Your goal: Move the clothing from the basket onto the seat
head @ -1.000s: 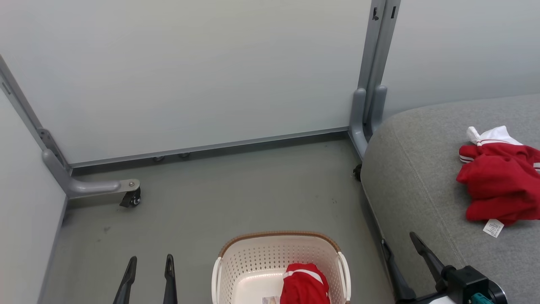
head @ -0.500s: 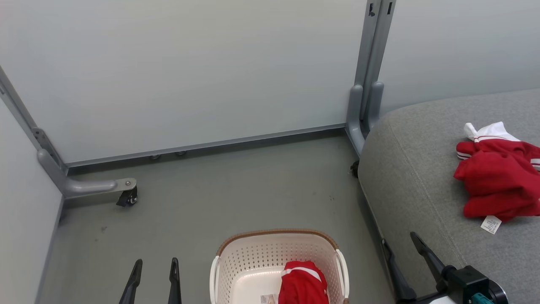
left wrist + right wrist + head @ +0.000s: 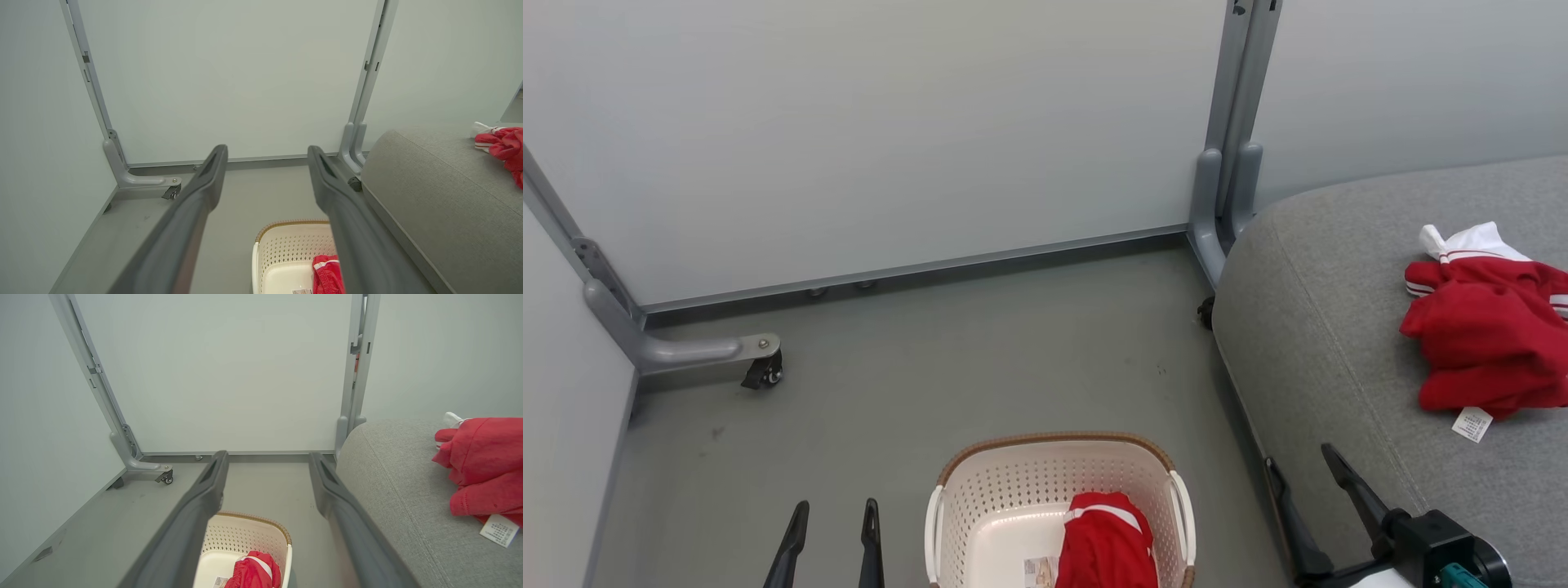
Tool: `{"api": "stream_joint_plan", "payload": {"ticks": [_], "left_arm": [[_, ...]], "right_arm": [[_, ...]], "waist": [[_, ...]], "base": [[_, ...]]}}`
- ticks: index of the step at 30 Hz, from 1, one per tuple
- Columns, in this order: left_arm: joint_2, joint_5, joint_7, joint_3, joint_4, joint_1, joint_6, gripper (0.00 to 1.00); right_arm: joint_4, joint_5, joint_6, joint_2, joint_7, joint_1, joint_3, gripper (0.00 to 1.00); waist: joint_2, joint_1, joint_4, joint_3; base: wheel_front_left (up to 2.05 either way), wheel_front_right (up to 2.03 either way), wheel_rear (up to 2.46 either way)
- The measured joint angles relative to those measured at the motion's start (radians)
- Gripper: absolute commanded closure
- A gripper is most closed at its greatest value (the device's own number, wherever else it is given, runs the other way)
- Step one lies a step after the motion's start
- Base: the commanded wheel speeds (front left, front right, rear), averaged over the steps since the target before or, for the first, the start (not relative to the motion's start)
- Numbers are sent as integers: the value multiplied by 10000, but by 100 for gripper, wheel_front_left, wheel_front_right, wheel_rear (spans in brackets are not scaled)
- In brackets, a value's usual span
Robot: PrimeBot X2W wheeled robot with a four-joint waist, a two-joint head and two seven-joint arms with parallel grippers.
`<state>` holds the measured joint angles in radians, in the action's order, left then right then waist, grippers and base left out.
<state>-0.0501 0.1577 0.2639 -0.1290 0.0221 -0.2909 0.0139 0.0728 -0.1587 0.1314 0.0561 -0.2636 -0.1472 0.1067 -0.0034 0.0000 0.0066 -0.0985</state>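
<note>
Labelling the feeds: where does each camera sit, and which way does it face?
Head view: on the head, looking forward and down at the floor, basket and seat; left gripper lower left, right gripper lower right.
Left wrist view: on the left wrist, facing the wall panels along the open left gripper.
Right wrist view: on the right wrist, facing likewise along the open right gripper.
Shared: both wrist views show the garment in the basket and the garment on the seat.
</note>
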Motion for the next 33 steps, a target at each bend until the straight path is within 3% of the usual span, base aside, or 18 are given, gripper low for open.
{"api": "stream_joint_plan", "payload": {"ticks": [10, 16, 23, 33], "left_arm": [[0, 59, 0, -539, -125, 597, -138, 0], [2, 176, 2, -1177, -384, 1994, -190, 0], [6, 146, 2, -1994, -1825, 4052, 94, 0], [23, 366, -2, -3814, -5030, 7589, 617, 0]], "right_arm": [[-259, 8, 0, 232, 0, 379, -221, 0], [-765, -163, 0, 387, 0, 1479, -550, 0], [-1344, -67, 0, 777, 0, 2527, -918, 0], [-2086, 127, 0, 1220, 0, 3847, -1216, 0]], "waist": [[0, 0, -87, 871], [0, 0, -115, 1971], [0, 0, -55, 3673], [0, 1, 43, 6419]], "base": [[0, 0, 0], [0, 0, 0], [0, 0, 0], [0, 0, 0]]}}
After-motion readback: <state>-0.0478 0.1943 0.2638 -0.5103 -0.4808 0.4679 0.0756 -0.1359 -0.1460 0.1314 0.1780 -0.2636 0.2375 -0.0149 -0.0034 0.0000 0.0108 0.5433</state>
